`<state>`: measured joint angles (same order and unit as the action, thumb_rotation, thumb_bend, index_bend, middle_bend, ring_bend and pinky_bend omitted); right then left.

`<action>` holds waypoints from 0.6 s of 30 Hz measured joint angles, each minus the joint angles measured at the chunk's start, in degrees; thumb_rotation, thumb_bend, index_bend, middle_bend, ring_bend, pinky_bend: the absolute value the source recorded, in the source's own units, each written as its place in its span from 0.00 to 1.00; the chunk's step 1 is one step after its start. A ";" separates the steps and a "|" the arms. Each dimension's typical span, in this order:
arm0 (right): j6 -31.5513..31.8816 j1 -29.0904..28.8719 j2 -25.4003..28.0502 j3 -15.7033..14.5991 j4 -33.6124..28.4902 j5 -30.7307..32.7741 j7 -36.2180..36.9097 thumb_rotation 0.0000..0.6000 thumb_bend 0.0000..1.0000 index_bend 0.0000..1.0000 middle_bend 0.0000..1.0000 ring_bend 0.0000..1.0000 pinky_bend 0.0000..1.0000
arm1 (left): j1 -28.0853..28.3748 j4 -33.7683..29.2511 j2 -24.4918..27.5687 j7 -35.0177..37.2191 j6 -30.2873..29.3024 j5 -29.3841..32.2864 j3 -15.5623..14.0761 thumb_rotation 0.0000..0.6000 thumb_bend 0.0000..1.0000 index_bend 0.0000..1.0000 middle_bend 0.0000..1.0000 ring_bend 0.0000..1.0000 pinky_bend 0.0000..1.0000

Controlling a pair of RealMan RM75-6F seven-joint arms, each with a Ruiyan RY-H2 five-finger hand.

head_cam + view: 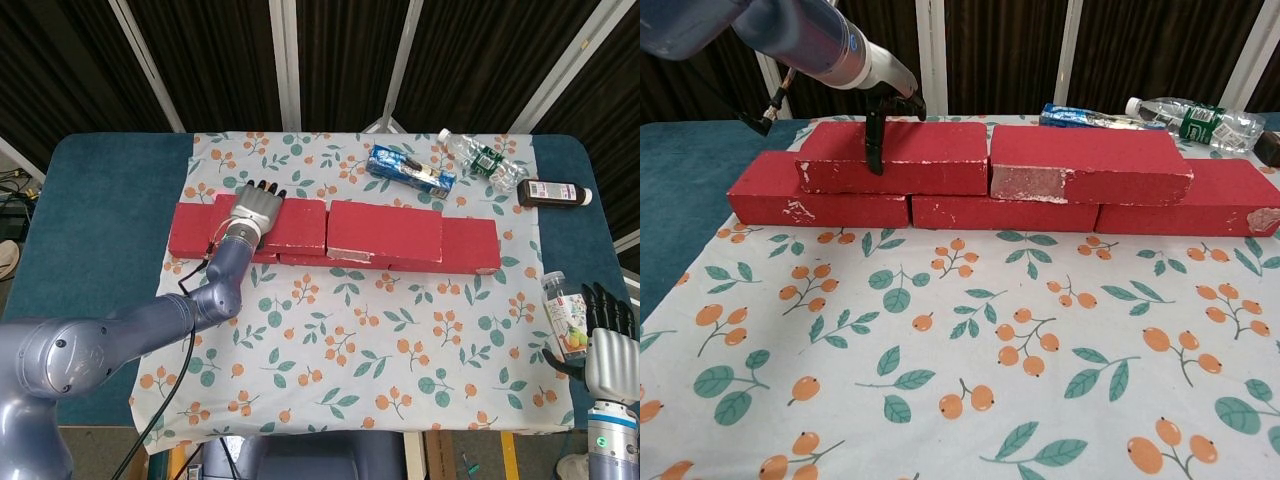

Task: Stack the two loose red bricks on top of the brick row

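Covering blue table [90,230]: floral cloth [360,330]; dark slatted wall [210,60] behind.

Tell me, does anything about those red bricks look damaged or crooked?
Somewhat worn, not crooked. The right upper brick has a scuffed, greyish patch on its front face at the left end, and the bottom left brick shows white chips. Both upper bricks sit level on the row. The left hand rests on the left upper brick.

Teal table [90,230] under a floral cloth [350,330], bearing the brick row [330,255], bottles and a blue packet.
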<state>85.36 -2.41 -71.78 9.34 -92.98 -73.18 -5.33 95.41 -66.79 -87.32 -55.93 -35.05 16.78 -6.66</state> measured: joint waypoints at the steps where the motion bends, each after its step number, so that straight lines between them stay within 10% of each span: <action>1: 0.01 0.01 -0.02 0.01 -0.04 0.02 -0.02 1.00 0.15 0.00 0.00 0.00 0.00 | -0.02 -0.04 0.02 -0.08 -0.03 0.03 0.11 1.00 0.00 0.06 0.00 0.00 0.09; 18: 0.01 0.04 -0.05 0.06 -0.29 0.43 -0.88 1.00 0.15 0.00 0.00 0.00 0.00 | 1.49 -5.80 4.73 -3.40 -4.02 2.88 0.97 1.00 0.00 0.00 0.00 0.00 0.06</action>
<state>85.37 -2.37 -71.83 9.40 -93.28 -72.75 -6.21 96.89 -72.58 -82.59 -59.34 -39.07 19.66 -5.69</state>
